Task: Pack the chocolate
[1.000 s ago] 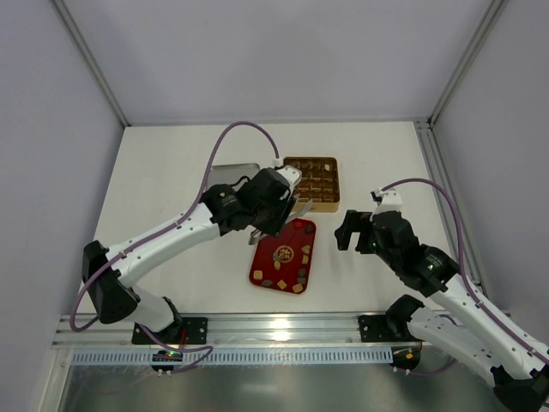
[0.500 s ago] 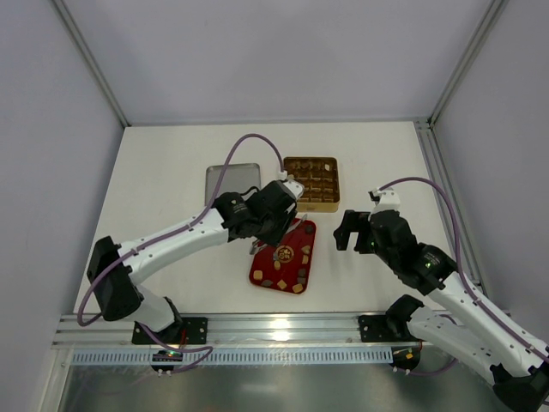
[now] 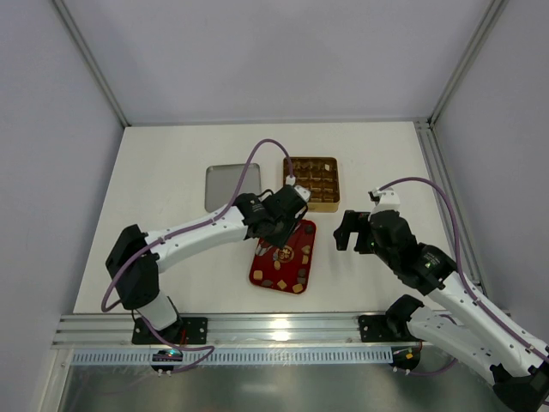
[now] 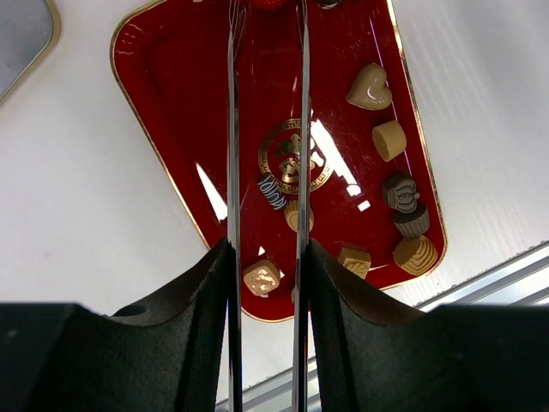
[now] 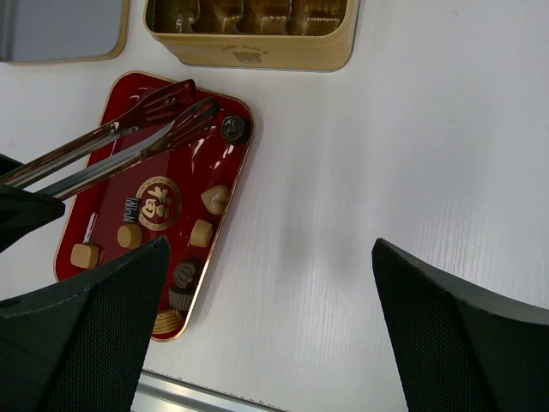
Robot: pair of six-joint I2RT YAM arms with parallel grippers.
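Left tool (image 4: 268, 348) is clamped on a pair of metal tongs (image 4: 232, 163), its two black fingers (image 4: 206, 326) pressing the blades from either side. The blades run straight ahead of the tool, side by side with a narrow gap, over the red tray (image 4: 163, 94).

The chocolate (image 4: 369, 87) lies loose on that tray. From the left wrist, a tan heart, a tan round, two dark pieces and a ribbed shell run down the rim to the right of the tool. A tan square (image 4: 262, 277) sits just ahead of the fingers, between the blades as seen from here. A striped piece (image 4: 272, 192) lies further ahead, by the gold crest.

From the right wrist, the tong tips (image 5: 184, 103) are parted over the far end of the tray, with nothing visibly between them. A dark round piece (image 5: 233, 129) sits just beside them.

Right tool (image 5: 270, 343) has its jaws spread wide and holds nothing. It hangs over bare desk (image 5: 412, 172), with the tray to its left. The gold tin (image 5: 249, 43) is ahead of it and to the left, its compartments already holding pieces.
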